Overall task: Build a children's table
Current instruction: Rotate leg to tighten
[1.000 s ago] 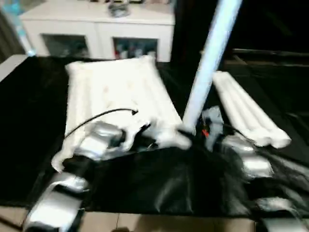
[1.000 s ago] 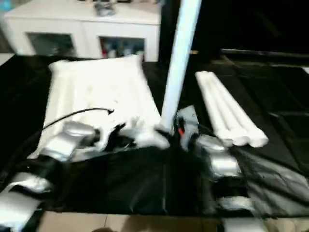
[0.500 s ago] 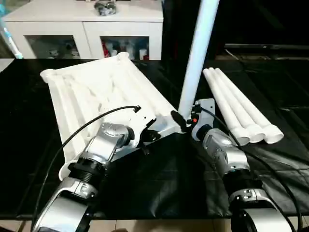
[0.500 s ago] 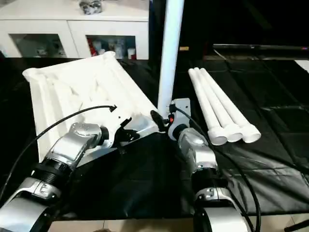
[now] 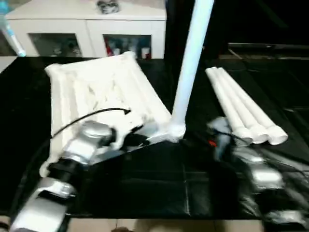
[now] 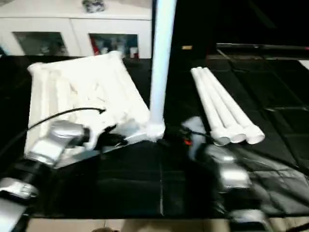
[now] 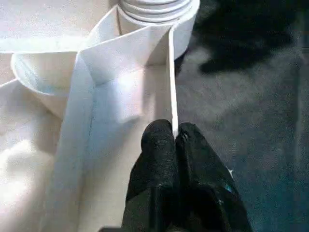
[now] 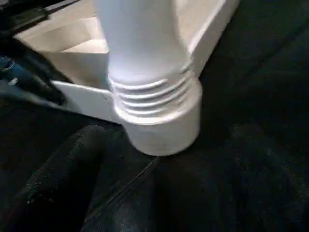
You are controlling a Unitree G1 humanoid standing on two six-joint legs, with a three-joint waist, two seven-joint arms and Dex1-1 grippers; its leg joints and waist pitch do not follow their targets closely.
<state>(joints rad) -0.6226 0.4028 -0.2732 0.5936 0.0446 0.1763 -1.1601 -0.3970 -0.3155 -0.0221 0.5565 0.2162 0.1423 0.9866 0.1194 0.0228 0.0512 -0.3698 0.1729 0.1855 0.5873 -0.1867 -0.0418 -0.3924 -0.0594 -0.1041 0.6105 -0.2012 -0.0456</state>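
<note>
The white table top (image 5: 96,92) lies ribbed side up on the black-covered surface. One white leg (image 5: 190,63) stands upright in the top's near corner socket (image 8: 159,121), threaded in. Three more legs (image 5: 241,106) lie side by side to the right. My left gripper (image 7: 174,135) is shut on the thin rim wall of the table top just beside that socket, and it appears in the head view too (image 5: 140,140). My right gripper (image 8: 159,193) stands open a little short of the leg's base, one finger (image 8: 63,179) to each side and neither touching it.
A white glass-door cabinet (image 5: 91,29) stands behind the work surface. Black cloth (image 5: 145,183) covers the surface up to its near edge, where pale floor shows. A black cable (image 5: 87,118) arcs over my left forearm.
My right gripper has opened, let go of the upright leg and drawn back from it toward me. The left gripper keeps its hold on the rim. The camera has shifted.
</note>
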